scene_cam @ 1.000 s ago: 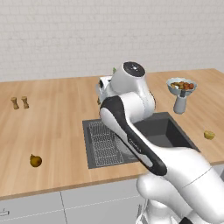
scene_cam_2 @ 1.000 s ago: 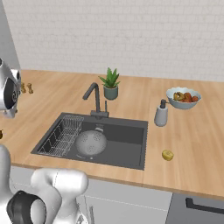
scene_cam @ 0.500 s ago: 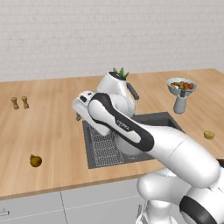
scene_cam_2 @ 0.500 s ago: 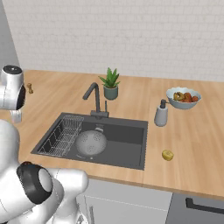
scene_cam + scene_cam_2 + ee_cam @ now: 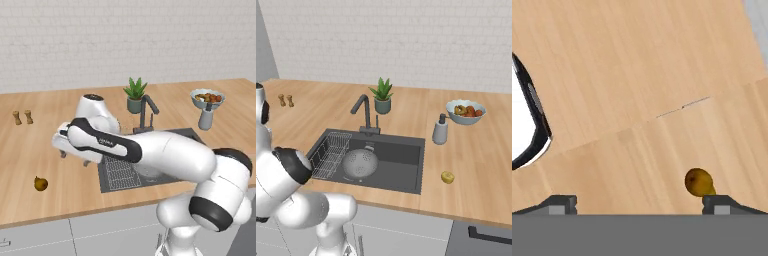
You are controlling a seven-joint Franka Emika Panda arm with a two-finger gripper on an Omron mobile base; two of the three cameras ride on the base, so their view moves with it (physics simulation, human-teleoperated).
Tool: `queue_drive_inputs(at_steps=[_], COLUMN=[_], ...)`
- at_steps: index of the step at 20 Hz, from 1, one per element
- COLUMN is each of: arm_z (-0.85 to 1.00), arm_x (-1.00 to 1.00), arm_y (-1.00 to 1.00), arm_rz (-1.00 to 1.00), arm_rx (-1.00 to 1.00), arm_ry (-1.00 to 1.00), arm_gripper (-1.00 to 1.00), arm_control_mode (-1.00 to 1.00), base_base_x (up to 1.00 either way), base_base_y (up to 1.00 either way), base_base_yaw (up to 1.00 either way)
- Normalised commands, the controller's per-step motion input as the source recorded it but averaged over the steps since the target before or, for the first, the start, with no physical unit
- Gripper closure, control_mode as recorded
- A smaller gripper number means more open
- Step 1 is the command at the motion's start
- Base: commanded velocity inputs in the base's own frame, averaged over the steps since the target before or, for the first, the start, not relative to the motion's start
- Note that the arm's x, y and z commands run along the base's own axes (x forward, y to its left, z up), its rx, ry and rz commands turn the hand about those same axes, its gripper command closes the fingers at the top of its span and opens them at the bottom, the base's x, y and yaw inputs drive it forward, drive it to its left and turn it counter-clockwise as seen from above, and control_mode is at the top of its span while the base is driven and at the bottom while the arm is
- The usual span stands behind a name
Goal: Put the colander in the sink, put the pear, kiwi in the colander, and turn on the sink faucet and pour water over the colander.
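The grey colander [image 5: 361,162] sits in the dark sink [image 5: 403,159], below the faucet [image 5: 365,113]. On the counter right of the sink lies the yellowish kiwi [image 5: 447,177]. The golden-brown pear [image 5: 41,183] lies on the counter left of the sink, near the front edge. My gripper [image 5: 75,157] hangs open above the wood between the sink and the pear, holding nothing. In the hand view the pear [image 5: 698,181] lies just beyond the right fingertip [image 5: 722,202], off to the side of the open gripper [image 5: 639,204].
A wire rack [image 5: 328,155] fills the sink's left side. A potted plant [image 5: 382,96] stands behind the faucet. A soap dispenser [image 5: 440,131] and a bowl of mixed fruit [image 5: 466,111] stand at the right. Two small shakers [image 5: 22,117] stand far left.
The arm has swung left from over the sink and down toward the counter near the pear. The jaws stayed open.
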Motion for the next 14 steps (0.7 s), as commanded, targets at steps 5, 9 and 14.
queue_drive_inputs(at_steps=[5, 9, 14], arm_z=[-0.36, -0.39, -0.46], arm_x=[0.00, 0.01, 0.13], arm_y=[0.79, 0.69, 0.44], arm_rz=[0.23, 0.21, 0.21], arm_rx=[-0.19, -0.19, -0.14], arm_ry=[0.00, 0.00, -0.09], arm_gripper=[-1.00, -1.00, -1.00], arm_control_mode=[-1.00, -1.00, -1.00], base_base_x=[0.00, 0.00, 0.00], base_base_y=[0.00, 0.00, 0.00], base_base_yaw=[0.00, 0.00, 0.00])
